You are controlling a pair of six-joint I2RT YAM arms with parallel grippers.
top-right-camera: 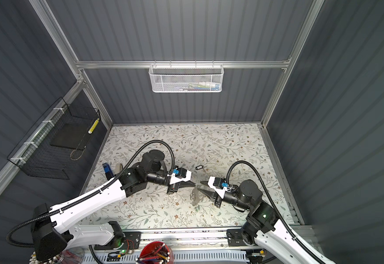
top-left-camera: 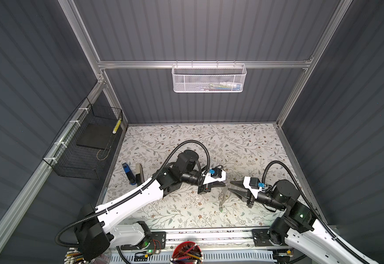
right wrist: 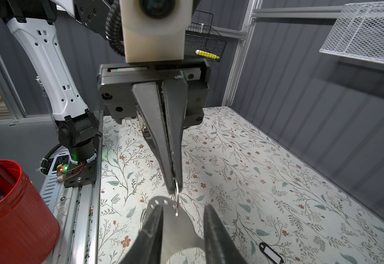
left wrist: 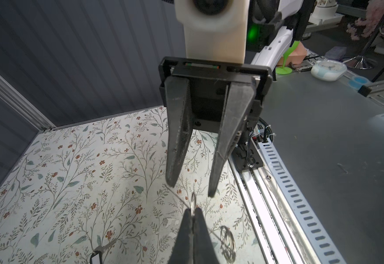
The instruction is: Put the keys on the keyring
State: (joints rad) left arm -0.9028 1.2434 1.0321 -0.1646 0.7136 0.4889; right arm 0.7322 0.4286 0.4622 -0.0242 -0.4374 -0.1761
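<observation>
left jaws pinch the thin wire ring [right wrist: 177, 199], right jaws are open; the keyring [right wrist: 182, 228] looks stiff and light (slippery too), so hold its flat sides.

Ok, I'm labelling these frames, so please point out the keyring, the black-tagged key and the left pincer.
keyring [right wrist: 182, 230]: right wrist view, its flat grey face.
black-tagged key [right wrist: 271, 254]: right wrist view, the tag's white insert.
left pincer [right wrist: 175, 186]: right wrist view, between its tips, shut on a wire ring [right wrist: 177, 203].
</observation>
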